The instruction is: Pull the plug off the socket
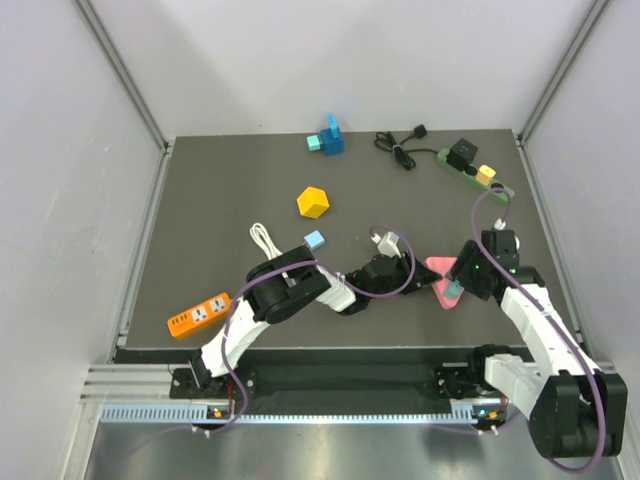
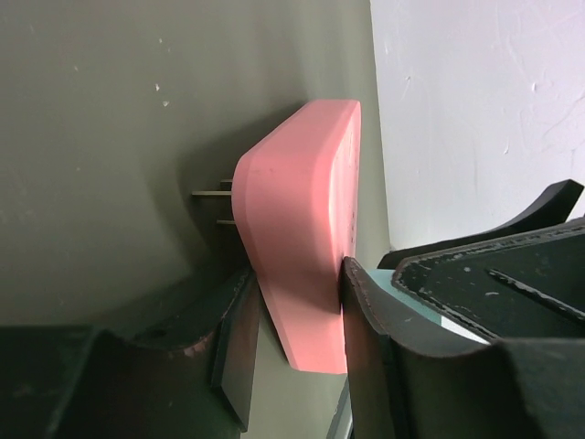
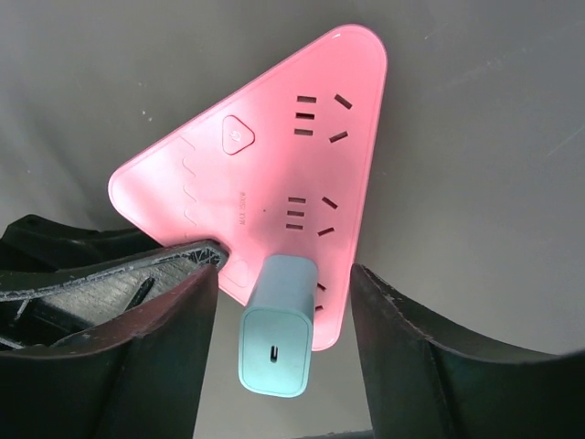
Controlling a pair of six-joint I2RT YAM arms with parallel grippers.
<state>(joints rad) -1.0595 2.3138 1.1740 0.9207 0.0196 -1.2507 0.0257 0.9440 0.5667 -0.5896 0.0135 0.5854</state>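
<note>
Pink triangular socket (image 3: pixel 265 169), with rounded corners, several outlet groups on its face and metal prongs (image 2: pixel 212 194) at its back, right of centre on the dark table (image 1: pixel 220 200). Pale blue plug (image 3: pixel 277 334), a rectangular block, is seated in the outlet nearest one corner.

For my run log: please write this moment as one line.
left gripper: grips pink socket | right gripper: open around inserted blue plug | pull: pending

A robotics lab cell, from where I stand: white panels (image 1: pixel 300 60) framed by aluminium posts (image 1: pixel 125 75) wall in a dark tabletop (image 1: pixel 220 180). The cabled left arm (image 1: pixel 270 300) and right arm (image 1: pixel 535 320) are bolted to a metal rail (image 1: pixel 120 380). A yellow block (image 1: pixel 313 202) and an orange power strip (image 1: pixel 199 314) lie loose.
</note>
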